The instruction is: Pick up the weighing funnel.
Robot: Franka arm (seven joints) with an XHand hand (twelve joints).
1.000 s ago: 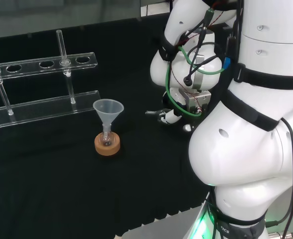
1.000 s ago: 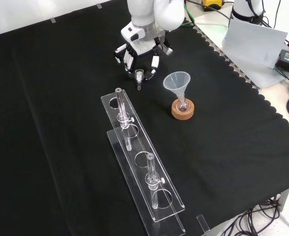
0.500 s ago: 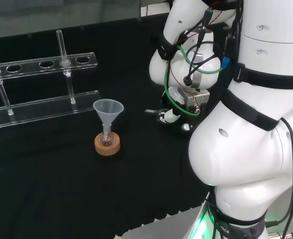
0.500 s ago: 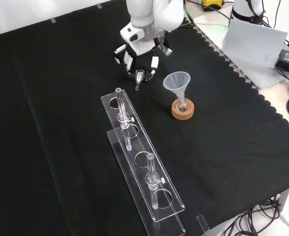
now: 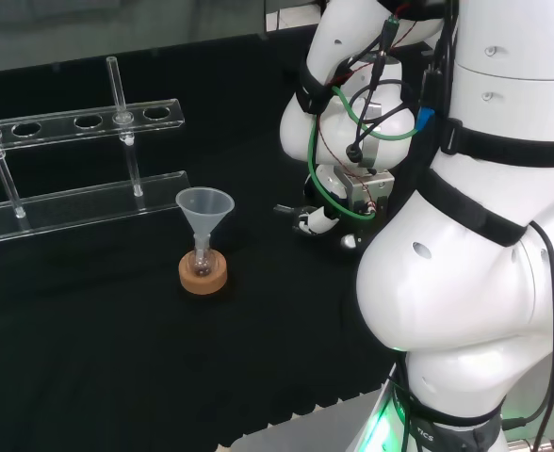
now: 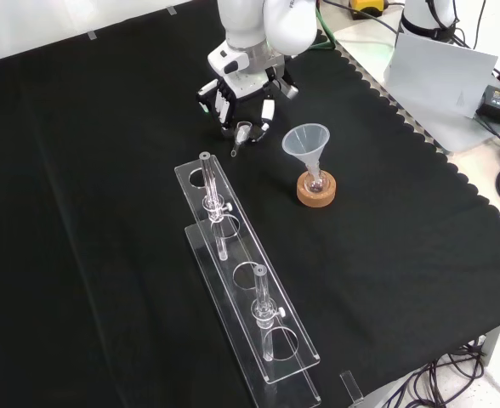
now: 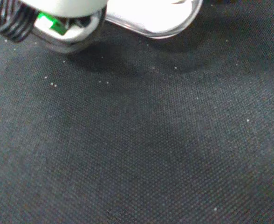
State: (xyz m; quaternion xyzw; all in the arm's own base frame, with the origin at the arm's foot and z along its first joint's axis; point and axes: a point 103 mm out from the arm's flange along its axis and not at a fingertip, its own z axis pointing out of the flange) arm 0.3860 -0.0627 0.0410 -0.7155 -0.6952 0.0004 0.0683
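Observation:
In the front view the hand (image 6: 238, 88) hangs at the top centre of the black cloth, fingers pointing down and curled. Between them sits the weighing funnel (image 6: 242, 134), a small clear scoop-like piece, tilted with its stem slanting down to the left just above the cloth. The head view has the hand (image 5: 316, 218) low beside the white arm links, to the right of the big funnel. A blurred white part of the hand (image 7: 151, 16) shows over bare cloth in the wrist view.
The big funnel (image 6: 306, 140) stands stem down in a small flask on a cork ring (image 6: 316, 189), just right of the hand in the front view. A clear tube rack (image 6: 243, 285) holding two tubes lies nearer the camera. The cloth's scalloped edge (image 6: 420, 140) runs along the right.
The hand has stayed in about the same place in the front view. The weighing funnel has tipped from nearly upright to slanted.

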